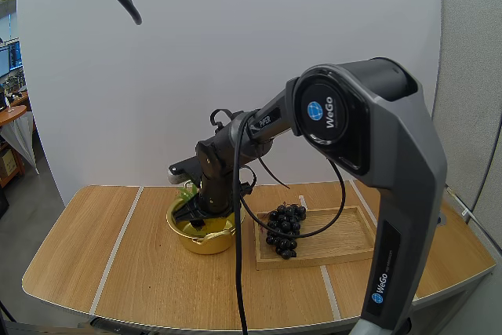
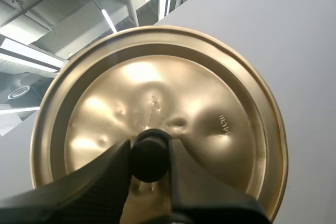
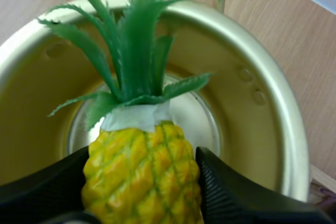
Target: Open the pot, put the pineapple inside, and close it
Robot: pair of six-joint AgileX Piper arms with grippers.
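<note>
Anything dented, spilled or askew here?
Nothing spilled. The lid, held by its knob in the left gripper, has several shallow dents around the knob. The pot wall shows small dents too. White tape wraps the pineapple at its crown, in the right gripper.

Yellow plastic pineapple crossed by green diamond grid, topped by green leaves, whitish collar. Round shiny gold metal pot. Round gold metal lid, black knob.

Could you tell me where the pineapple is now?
The right gripper holds the pineapple in its jaws over the open pot, left of the wooden tray in the high view.
</note>
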